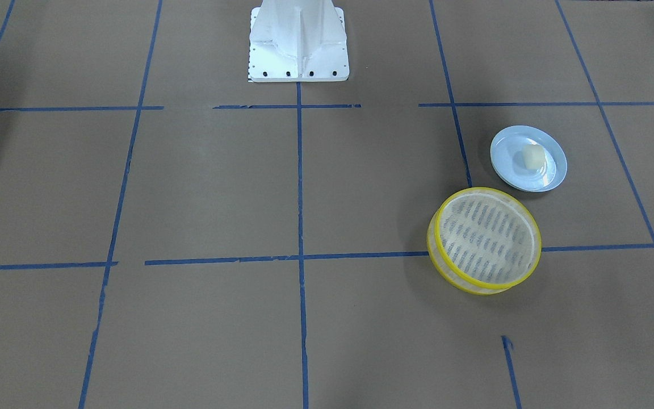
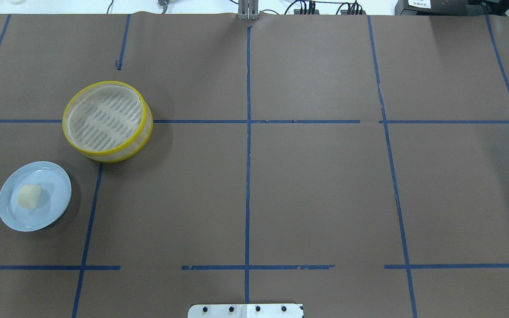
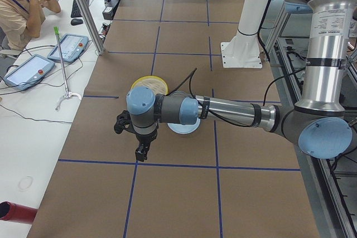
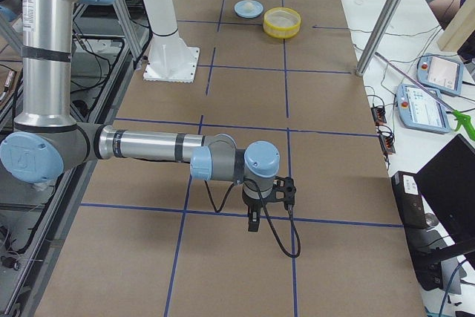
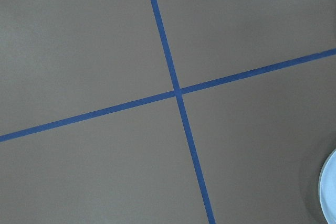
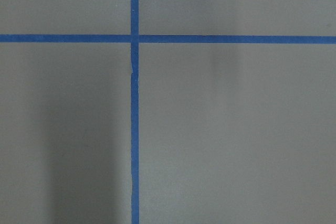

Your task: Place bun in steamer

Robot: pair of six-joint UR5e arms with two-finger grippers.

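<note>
The cream-white bun [image 1: 533, 155] lies on a pale blue plate [image 1: 531, 180]; in the overhead view the bun [image 2: 30, 196] and plate [image 2: 53, 185] are at the near left. The yellow-rimmed steamer [image 1: 477, 287] stands beside the plate with nothing in it, and shows in the overhead view [image 2: 117, 154] too. My left gripper [image 3: 142, 151] shows only in the exterior left view, hanging above the table well short of the plate. My right gripper [image 4: 254, 222] shows only in the exterior right view, far from both. Both are open.
The table is covered in brown paper with a blue tape grid. A white post stands at the middle of its near edge. In the left wrist view a plate rim [image 5: 329, 192] shows at the lower right. An operator [image 3: 19, 4] sits beside the table.
</note>
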